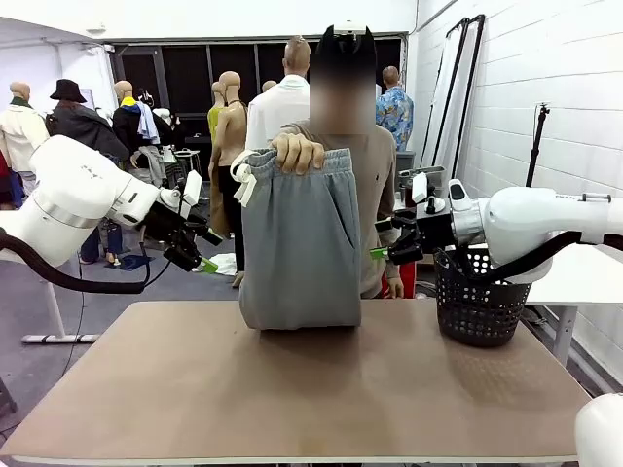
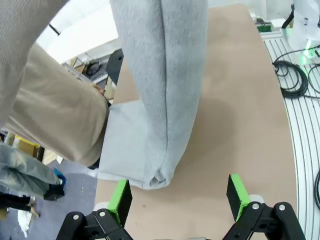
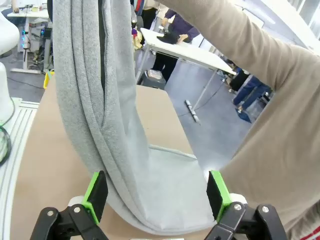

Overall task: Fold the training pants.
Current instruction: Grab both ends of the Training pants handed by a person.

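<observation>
The person at the far side holds the light grey training pants [image 1: 300,243] up by the waistband in one hand [image 1: 298,153], the doubled fabric hanging down and its lower part resting on the brown table [image 1: 292,389]. My left gripper [image 1: 195,255] hovers open to the left of the pants, above the table's far edge. In the left wrist view the pants [image 2: 160,100] hang just ahead of the open gripper [image 2: 177,197]. My right gripper [image 1: 386,248] stands open to the right of the pants. The right wrist view shows the hanging folds [image 3: 100,115] beyond the open gripper [image 3: 157,195].
A black mesh basket [image 1: 479,297] stands at the table's far right corner, below my right arm. The person's beige sleeve [image 3: 260,125] crosses the right wrist view, and another sleeve [image 2: 55,120] lies left of the pants in the left wrist view. The near half of the table is bare.
</observation>
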